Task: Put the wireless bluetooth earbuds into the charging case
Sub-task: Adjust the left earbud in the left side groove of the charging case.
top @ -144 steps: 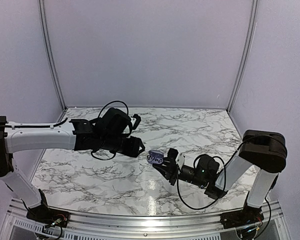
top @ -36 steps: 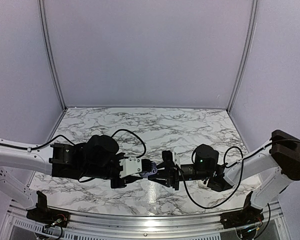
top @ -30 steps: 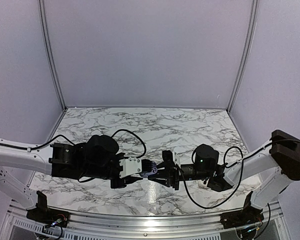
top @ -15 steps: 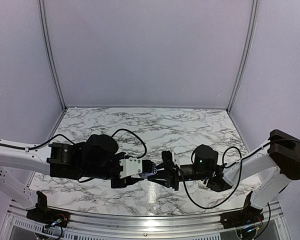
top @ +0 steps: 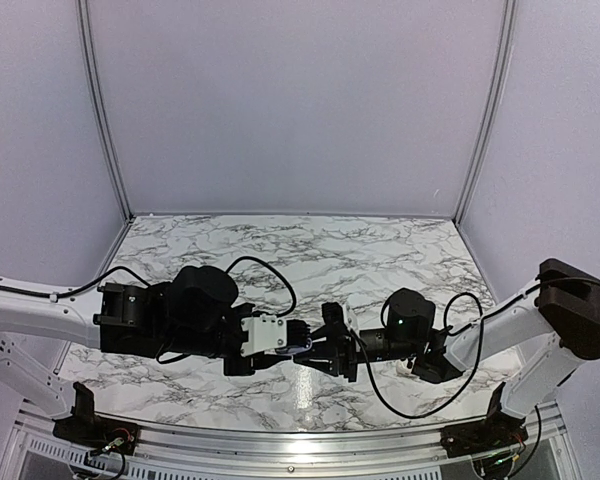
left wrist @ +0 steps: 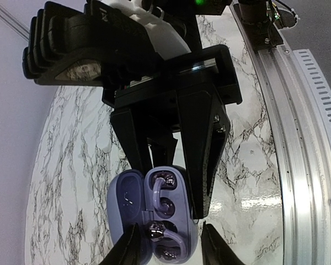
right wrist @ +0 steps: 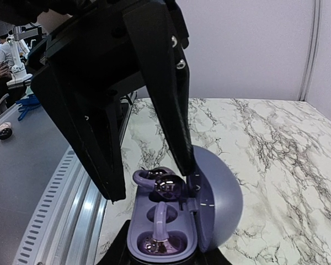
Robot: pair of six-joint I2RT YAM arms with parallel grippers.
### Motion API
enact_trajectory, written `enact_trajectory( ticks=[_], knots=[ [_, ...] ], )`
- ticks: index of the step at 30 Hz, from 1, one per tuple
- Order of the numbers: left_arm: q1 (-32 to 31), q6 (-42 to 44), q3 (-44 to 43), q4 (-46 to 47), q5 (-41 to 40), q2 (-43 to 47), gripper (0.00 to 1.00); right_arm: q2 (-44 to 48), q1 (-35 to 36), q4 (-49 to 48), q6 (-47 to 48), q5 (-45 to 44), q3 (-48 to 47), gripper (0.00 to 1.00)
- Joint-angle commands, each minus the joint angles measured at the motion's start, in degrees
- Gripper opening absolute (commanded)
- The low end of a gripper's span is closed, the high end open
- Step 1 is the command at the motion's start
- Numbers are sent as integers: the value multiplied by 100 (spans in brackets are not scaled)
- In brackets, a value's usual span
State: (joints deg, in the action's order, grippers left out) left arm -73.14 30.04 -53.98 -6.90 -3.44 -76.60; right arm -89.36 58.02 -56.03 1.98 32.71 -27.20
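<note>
The purple charging case (right wrist: 209,204) stands open, lid swung to the side, and my right gripper (right wrist: 163,255) is shut on its base. One shiny purple earbud (right wrist: 156,245) lies seated in the near well. The other earbud (right wrist: 170,186) rests slightly raised in the far well. My left gripper (left wrist: 171,249) is open, its fingers (right wrist: 99,149) straddling that earbud with a small gap on each side. In the left wrist view the case (left wrist: 127,201) shows both earbuds (left wrist: 164,194) inside. From above, both grippers meet at the case (top: 302,345) well above the table's front.
The marble table (top: 380,260) stretches behind the arms, with grey walls around it. A metal rail (top: 280,450) runs along the near edge, below the grippers. Cables loop off both wrists.
Since the earliest frame my left arm has come over to the case, and the right gripper has carried it closer to meet it. Over the last second hardly anything moves.
</note>
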Motion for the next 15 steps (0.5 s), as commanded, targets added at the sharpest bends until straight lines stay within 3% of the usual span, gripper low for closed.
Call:
enact_trajectory(
  ticks=[1, 15],
  knots=[
    [-24, 93, -174, -163, 107, -37, 38, -66, 50, -41, -30, 151, -211, 0],
    [-24, 246, -183, -540, 326, -3, 27, -100, 46, 18, -68, 361, -264, 0]
  ],
)
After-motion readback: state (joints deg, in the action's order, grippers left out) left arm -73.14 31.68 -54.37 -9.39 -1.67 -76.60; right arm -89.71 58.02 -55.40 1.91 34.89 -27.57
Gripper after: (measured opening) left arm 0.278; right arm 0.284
